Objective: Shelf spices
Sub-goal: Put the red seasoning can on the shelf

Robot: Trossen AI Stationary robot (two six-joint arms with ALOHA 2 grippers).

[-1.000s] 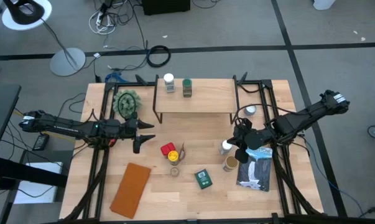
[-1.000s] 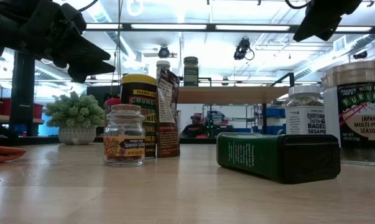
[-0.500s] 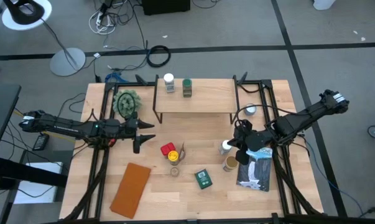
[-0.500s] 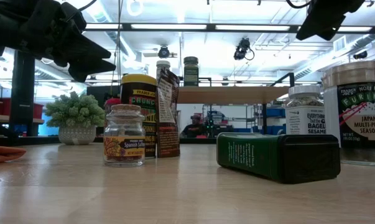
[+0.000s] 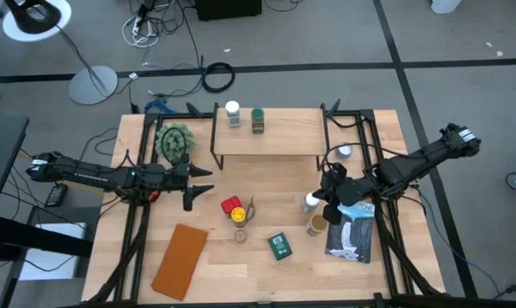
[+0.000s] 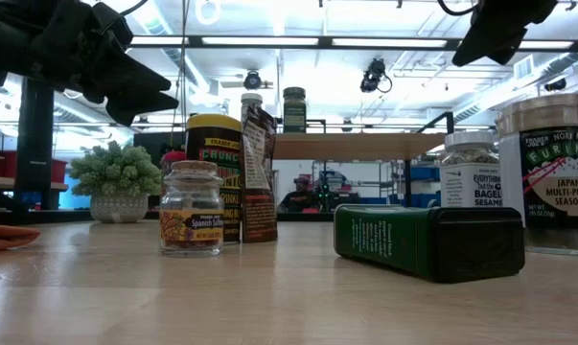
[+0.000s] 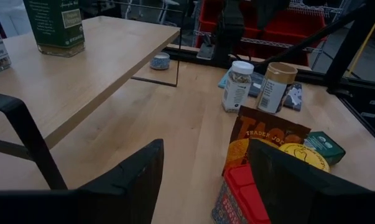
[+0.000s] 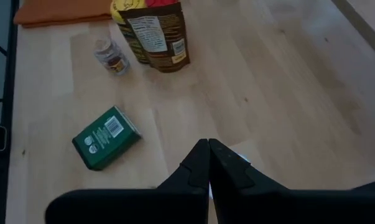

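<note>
Hovering above the tabletop [image 5: 258,265], the right gripper [image 8: 208,163] has its fingers pressed together and holds nothing; it sits just over the white-lidded jar [image 5: 311,202] and the tan-lidded jar [image 5: 317,225], beside the blue-and-white book [image 5: 353,231]. The left gripper [image 7: 203,171] hangs with its fingers spread, empty, on the left side of the table, pointing toward the cluster of spices at centre: a red box [image 5: 231,205], a yellow-lidded container [image 5: 239,215], a brown packet [image 7: 268,132] and a small saffron jar [image 6: 192,219]. A green tin [image 5: 280,246] lies on its side nearer the front edge. The shelf [image 5: 279,133] stands at the back of the table and carries two jars, one white-lidded [image 5: 233,113] and one green-lidded [image 5: 258,120]. A potted plant [image 5: 174,140] stands left of the shelf, and a flat brown pad [image 5: 180,259] lies at the front left.
</note>
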